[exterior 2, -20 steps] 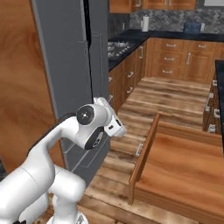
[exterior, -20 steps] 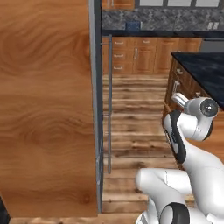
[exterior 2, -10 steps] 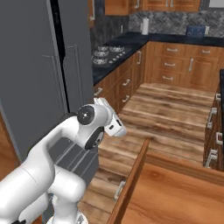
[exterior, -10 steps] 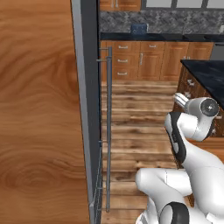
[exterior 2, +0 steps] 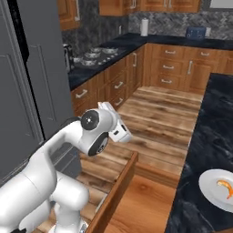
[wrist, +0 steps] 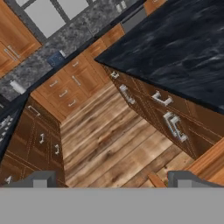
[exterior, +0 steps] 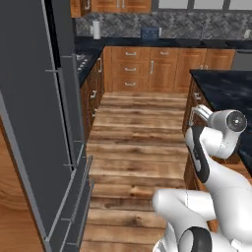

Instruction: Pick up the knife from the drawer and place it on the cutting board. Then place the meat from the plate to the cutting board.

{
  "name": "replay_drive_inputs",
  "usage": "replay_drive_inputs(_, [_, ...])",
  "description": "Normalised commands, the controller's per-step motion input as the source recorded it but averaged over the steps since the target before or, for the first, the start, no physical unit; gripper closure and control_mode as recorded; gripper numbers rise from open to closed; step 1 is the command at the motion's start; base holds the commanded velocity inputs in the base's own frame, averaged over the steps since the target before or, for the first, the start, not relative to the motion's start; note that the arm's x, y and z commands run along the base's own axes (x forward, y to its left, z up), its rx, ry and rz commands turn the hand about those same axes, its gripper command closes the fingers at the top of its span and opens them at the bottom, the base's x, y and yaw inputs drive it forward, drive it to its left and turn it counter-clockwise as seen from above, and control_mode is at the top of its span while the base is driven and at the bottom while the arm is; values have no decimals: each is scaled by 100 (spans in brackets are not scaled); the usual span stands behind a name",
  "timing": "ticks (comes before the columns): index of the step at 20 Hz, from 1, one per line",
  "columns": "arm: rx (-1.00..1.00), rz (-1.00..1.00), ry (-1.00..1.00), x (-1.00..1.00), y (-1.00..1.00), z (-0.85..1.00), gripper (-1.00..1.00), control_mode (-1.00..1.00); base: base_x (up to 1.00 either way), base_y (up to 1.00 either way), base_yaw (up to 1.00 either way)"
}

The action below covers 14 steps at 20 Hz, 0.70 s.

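**Open gripper near the pulled-out drawer, meat waiting on the plate**

Nearest the base, the drawer (exterior 2: 119, 191) stands pulled open at the bottom of the right base view, its light-brown front panel running up toward the arm's hand and its flat wooden floor showing bare where visible; no knife can be made out on that part. In the hand view a corner of the same drawer (wrist: 205, 162) juts in at lower right, and the gripper (wrist: 112, 179) shows its two dark finger tips set wide apart with nothing between them, looking down on plank floor.

Just right of the drawer, the dark marbled island counter (exterior 2: 209, 136) carries the round white plate (exterior 2: 214, 189) at the picture's right edge, with the small orange curled meat (exterior 2: 224, 186) lying on it.

To the left rises the tall grey refrigerator (exterior: 44, 123). Further on, past the wooden floor (exterior: 142, 133), base cabinets (exterior 2: 182, 68) line the back wall under a dark countertop, bearing a stovetop (exterior 2: 93, 54), a paper-towel roll (exterior 2: 144, 27) and a blue toaster (exterior 2: 195, 32).
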Motion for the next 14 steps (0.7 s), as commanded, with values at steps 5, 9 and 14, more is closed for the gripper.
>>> replay_drive_inputs(5, [0,0,0,0,0,0,-100,100,29,8,4])
replay_drive_inputs(9, [0,0,0,0,0,0,-100,100,56,100,-1])
replay_drive_inputs(14, [0,0,0,0,0,0,-100,100,70,82,-9])
